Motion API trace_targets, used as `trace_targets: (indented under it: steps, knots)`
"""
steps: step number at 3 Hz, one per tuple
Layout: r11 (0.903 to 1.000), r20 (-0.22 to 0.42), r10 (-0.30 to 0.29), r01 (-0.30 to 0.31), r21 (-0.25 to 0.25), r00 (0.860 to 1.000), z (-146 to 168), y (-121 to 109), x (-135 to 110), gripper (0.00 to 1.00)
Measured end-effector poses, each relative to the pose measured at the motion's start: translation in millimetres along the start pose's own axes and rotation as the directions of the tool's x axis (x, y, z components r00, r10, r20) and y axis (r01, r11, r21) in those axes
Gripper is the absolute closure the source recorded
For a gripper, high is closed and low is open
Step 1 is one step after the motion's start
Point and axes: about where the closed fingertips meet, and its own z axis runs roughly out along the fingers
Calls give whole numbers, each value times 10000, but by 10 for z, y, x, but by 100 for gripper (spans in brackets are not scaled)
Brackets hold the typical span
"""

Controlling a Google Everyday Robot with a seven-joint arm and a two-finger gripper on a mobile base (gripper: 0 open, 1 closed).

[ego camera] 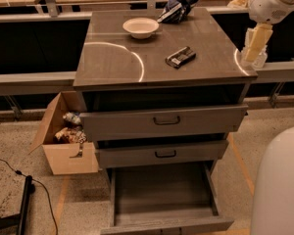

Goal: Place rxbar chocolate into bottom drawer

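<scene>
Cream gripper [253, 58] hangs at the right edge of the grey cabinet top [112, 62], can't tell if open or closed. I'd line up across the flat dark-wrapped rxbar chocolate [180, 57], right-of-centre up there. The grey wooden bottom drawer [157, 192] is already open.

I see a cream gripper [253, 55] by the right edge of the grey cabinet [117, 58], a black bar [180, 57] with white marks, a white bowl [140, 27], a tan cardboard box [71, 159].

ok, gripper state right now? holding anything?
Gripper: open or shut cannot be told. It hangs at the right edge of the cabinet top, apart from the rxbar chocolate, which lies on that top.
</scene>
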Motion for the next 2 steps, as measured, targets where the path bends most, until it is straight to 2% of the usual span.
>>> trace_targets:
  steps: [1,2]
  knots:
    - [9877,1804,1076,-1258,928,9777,245,-251,-17,0]
    - [9418,3218,2450,-3033,1448,9146,533,-523,37,0]
